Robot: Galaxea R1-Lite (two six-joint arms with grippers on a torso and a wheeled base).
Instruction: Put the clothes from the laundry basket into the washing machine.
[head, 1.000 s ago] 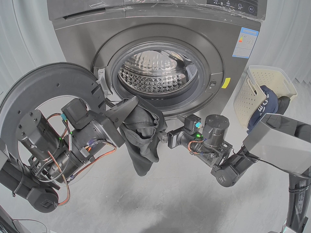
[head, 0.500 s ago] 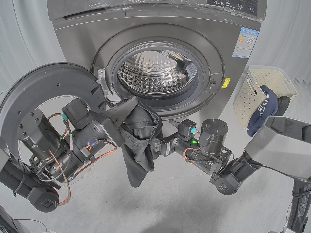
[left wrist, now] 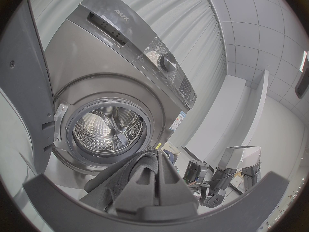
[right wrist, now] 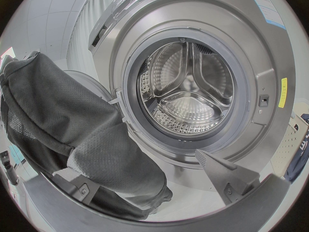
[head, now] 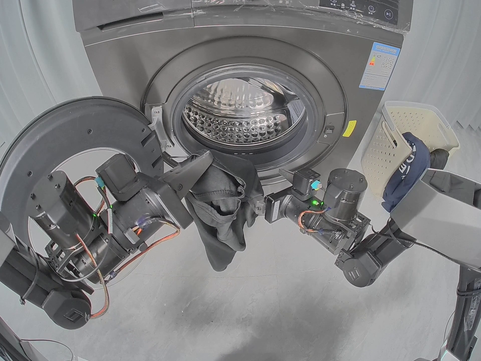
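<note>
Clothes are not yet lying inside the washing machine (head: 240, 41). Its drum (head: 245, 111) is showing bare steel, and the door (head: 75, 126) is standing swung wide at the machine's left. One dark grey garment (head: 220, 201) is hanging just in front of the machine, below the lip of the drum opening. The left end effector (head: 200, 169) is clamping its upper edge, fingers pressed together on the cloth. The right end effector (head: 258, 207) is sitting against the garment's other side with fingers spread apart, the fabric draping over one of them ungripped. The laundry basket (head: 426, 119) is standing beside the machine's right front corner, a navy garment (head: 413, 164) hanging over its rim. By my judgement the job is only beginning: the grey piece is needing a lift into the drum, and the basket is holding at least one more item.
</note>
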